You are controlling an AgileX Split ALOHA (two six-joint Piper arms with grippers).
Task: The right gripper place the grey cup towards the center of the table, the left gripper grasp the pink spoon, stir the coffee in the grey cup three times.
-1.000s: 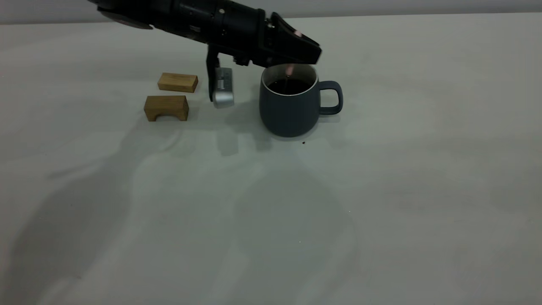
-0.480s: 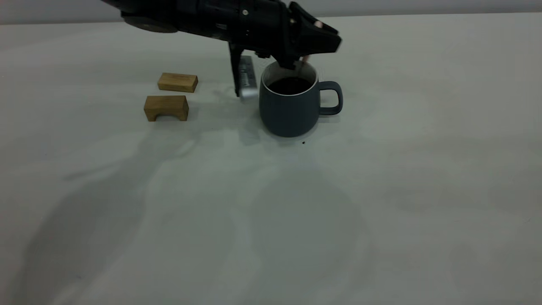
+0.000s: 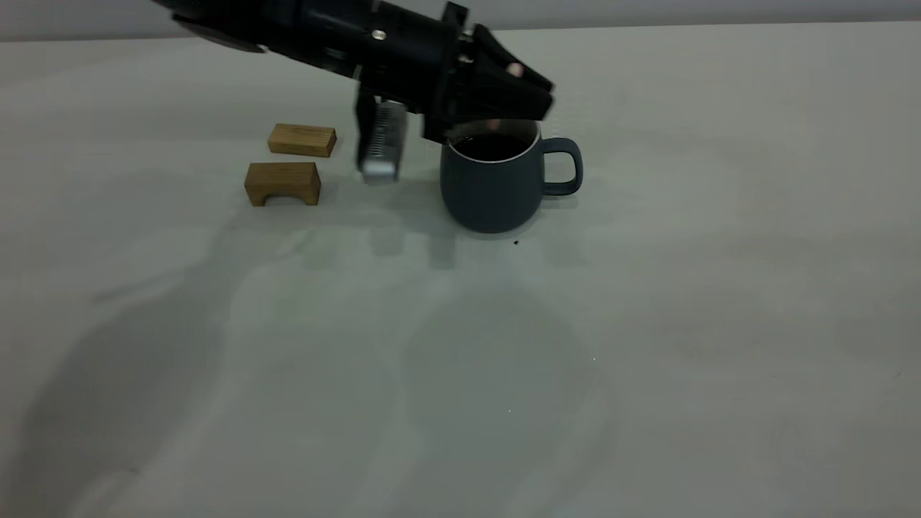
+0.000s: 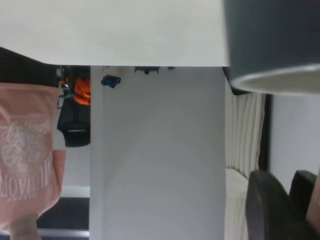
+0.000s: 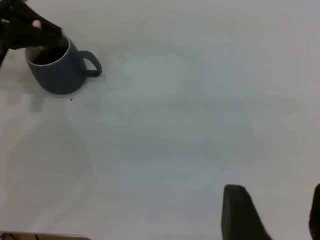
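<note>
The grey cup [image 3: 489, 191] stands on the table [image 3: 647, 324] at mid-back, handle to the right, with dark coffee [image 3: 493, 147] inside. My left gripper [image 3: 514, 97] hovers just over the cup's rim, shut on the pink spoon [image 3: 513, 69]. The spoon's lower end dips into the cup; its bowl is hidden. A ribbed silver-grey piece [image 3: 380, 144] hangs from this arm left of the cup. The left wrist view shows the cup's rim [image 4: 272, 80] and the dark fingers [image 4: 272, 210]. My right gripper [image 5: 277, 215] is open, far from the cup [image 5: 57, 70].
Two brown wooden blocks [image 3: 302, 139] [image 3: 282, 183] lie left of the cup. A tiny dark speck [image 3: 516, 242] sits on the table in front of the cup. A person in a pink shirt [image 4: 25, 160] shows in the left wrist view beyond the table.
The left gripper with the spoon swung right and back over the cup, then returned left and forward. The silver piece moved with it. The cup stayed put.
</note>
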